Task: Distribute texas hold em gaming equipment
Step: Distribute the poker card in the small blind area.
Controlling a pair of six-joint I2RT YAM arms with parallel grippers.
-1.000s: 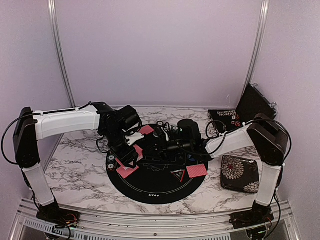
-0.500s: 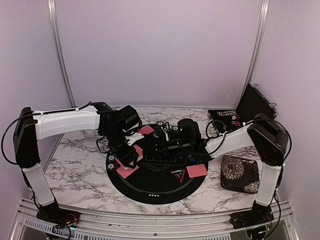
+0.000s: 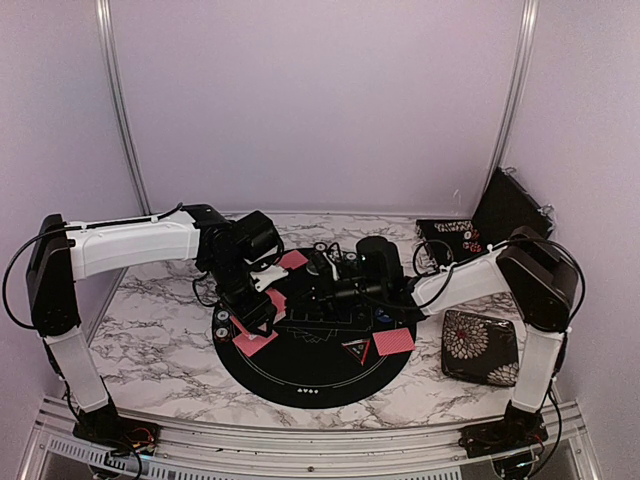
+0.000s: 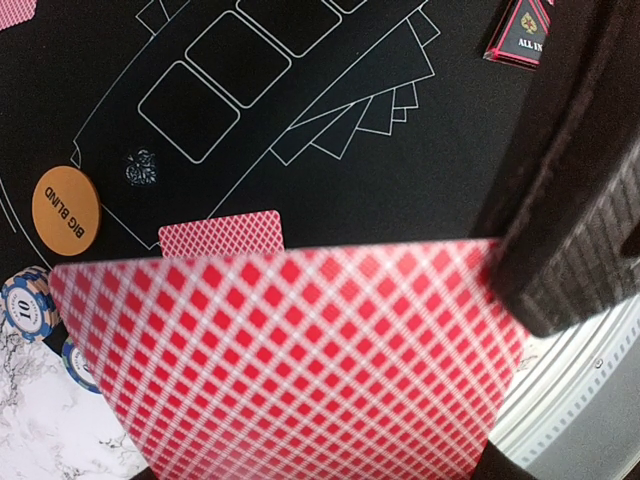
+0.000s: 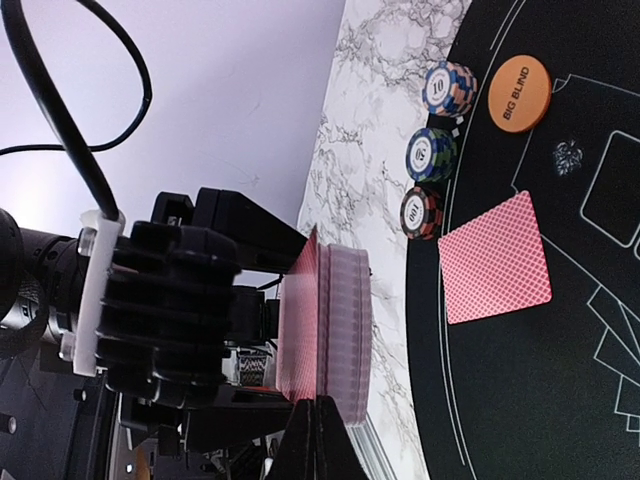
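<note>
In the right wrist view you count three striped chip stacks (image 5: 431, 153), one orange button (image 5: 519, 93), one flat card (image 5: 496, 258) and one thick deck (image 5: 340, 335).

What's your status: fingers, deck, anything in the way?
Left fingers shut on deck. Right fingers shut on its top card, not yet pulled free. Dealt card and chip stacks on mat below; nothing blocking seen.

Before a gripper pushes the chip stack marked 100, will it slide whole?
The chip stack is loose discs piled up, so a high push probably shears it. Small and likely light, it may skid. The stack marked 20 stands close and could be knocked.
</note>
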